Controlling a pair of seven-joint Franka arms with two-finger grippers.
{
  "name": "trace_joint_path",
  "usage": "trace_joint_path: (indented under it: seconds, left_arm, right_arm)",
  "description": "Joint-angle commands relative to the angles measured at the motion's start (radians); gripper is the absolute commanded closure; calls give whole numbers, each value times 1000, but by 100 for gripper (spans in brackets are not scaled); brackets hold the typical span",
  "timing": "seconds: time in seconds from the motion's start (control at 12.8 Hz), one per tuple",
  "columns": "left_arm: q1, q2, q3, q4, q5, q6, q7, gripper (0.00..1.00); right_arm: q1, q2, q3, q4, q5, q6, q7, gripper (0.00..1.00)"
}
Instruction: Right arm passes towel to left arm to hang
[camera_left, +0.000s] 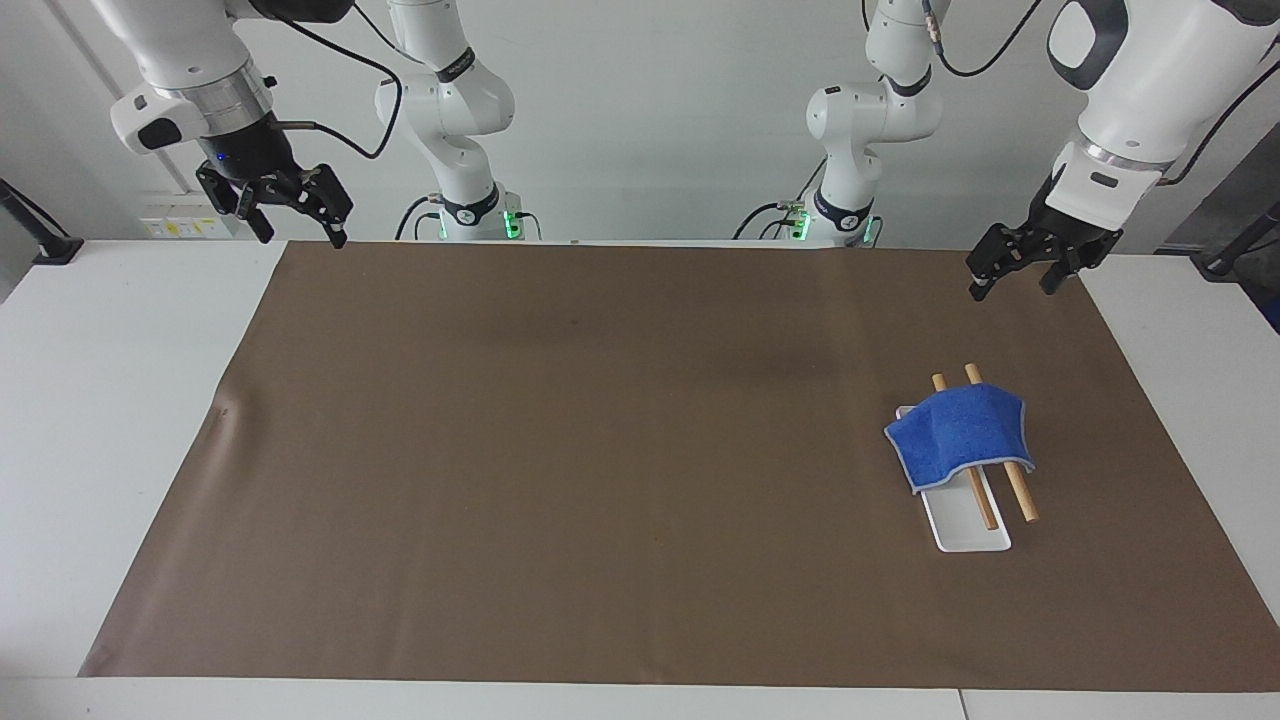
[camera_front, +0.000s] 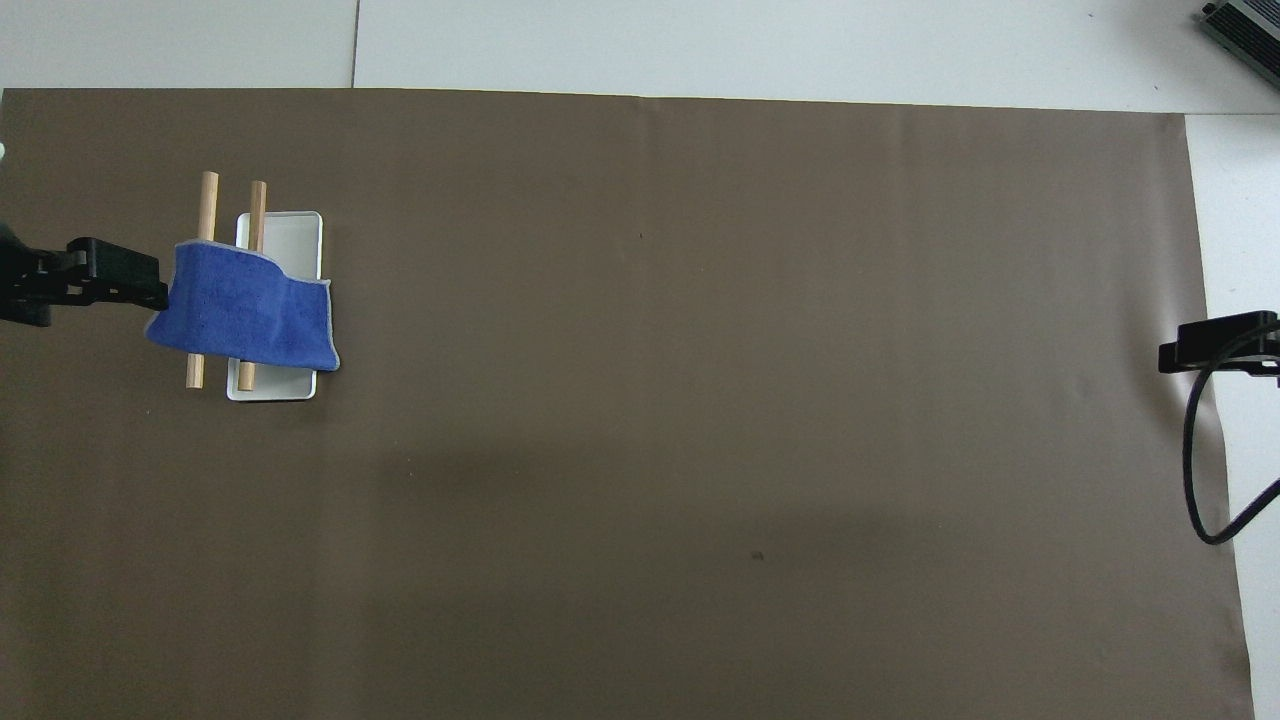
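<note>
While the large brown rectangular mat (camera_left: 640, 460) covers most of the white table (camera_left: 110, 400), the white jointed left arm (camera_left: 1130, 90) holds its black two-finger left gripper (camera_left: 1020, 280) up over the mat's edge, fingers spread and empty. The right gripper (camera_left: 295, 230) hangs likewise, open and empty. The small bright-blue terry towel (camera_left: 960, 435) lies draped over two wooden rods (camera_left: 1020, 495), only one of them over a white rectangular tray (camera_left: 965, 530), toward the left arm's end.

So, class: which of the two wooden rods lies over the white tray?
The rod nearer the right arm's end of the table: it runs over the tray. The other rod lies off it. The towel drapes both.
</note>
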Motion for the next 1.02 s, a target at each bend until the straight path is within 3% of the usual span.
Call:
trace_joint_path:
  seconds: [0.0, 0.39, 0.63, 0.94]
  left_arm:
    - [-12, -4, 7, 10, 19, -22, 1, 0]
    - [-39, -24, 18, -43, 19, 16, 9, 0]
    - [-87, -27, 85, -46, 19, 19, 39, 0]
    - [-88, -27, 101, -43, 19, 21, 92, 0]
  right_arm:
    - [-3, -24, 1, -28, 5, 10, -7, 0]
    - [-3, -24, 1, -28, 5, 10, -7, 0]
    - [-3, -24, 1, -28, 5, 10, -9, 0]
    - [-3, -24, 1, -28, 5, 10, -7, 0]
